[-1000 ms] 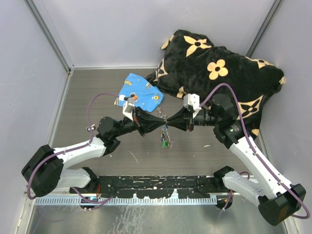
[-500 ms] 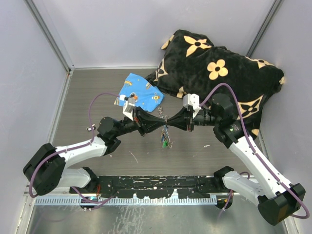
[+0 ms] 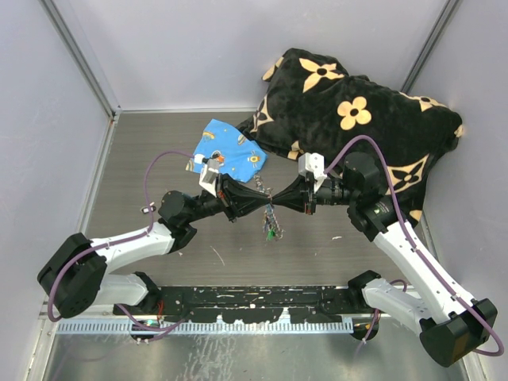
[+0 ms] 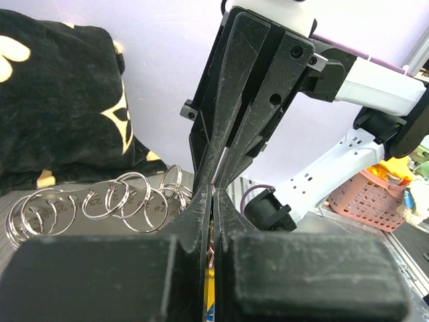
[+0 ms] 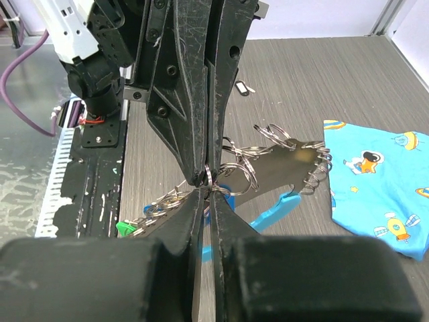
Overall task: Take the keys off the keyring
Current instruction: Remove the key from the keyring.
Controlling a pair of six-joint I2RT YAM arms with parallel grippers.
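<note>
Hanging in the air above the middle of the tabletop [image 3: 159,151], a little toward its near edge, the keyring [image 5: 234,176] is dangling between the two arms' meeting tips and is not resting on anything; the left gripper [image 4: 213,201] is clamping fully shut on one of its thin wire rings, while the right gripper [image 5: 208,201], facing it tip to tip, is showing only a sliver between its jaws and appears to be pinching the same knot of rings; the keys [image 3: 271,232] are trailing straight down below the pinch, with a green head showing at the low end in the right wrist view and a light-blue piece [image 5: 278,206] swinging beside the rings; the blue cloth [image 3: 230,151] is lying toward the far edge, well apart, and the black blanket [image 3: 357,111] is filling the far right corner; the whole bunch is looking very light, so weight is hardly mattering, but the linked rings are making a floppy chain that is likely going to sway and twist under any pull; each single ring is probably behaving stiff and springy, and its smooth wire is likely slipping between flat pads; I am judging the surest hold to be across one ring's flat face, close to the key being worked off, with the other arm taking that key by its plastic head rather than its thin blade.
</note>
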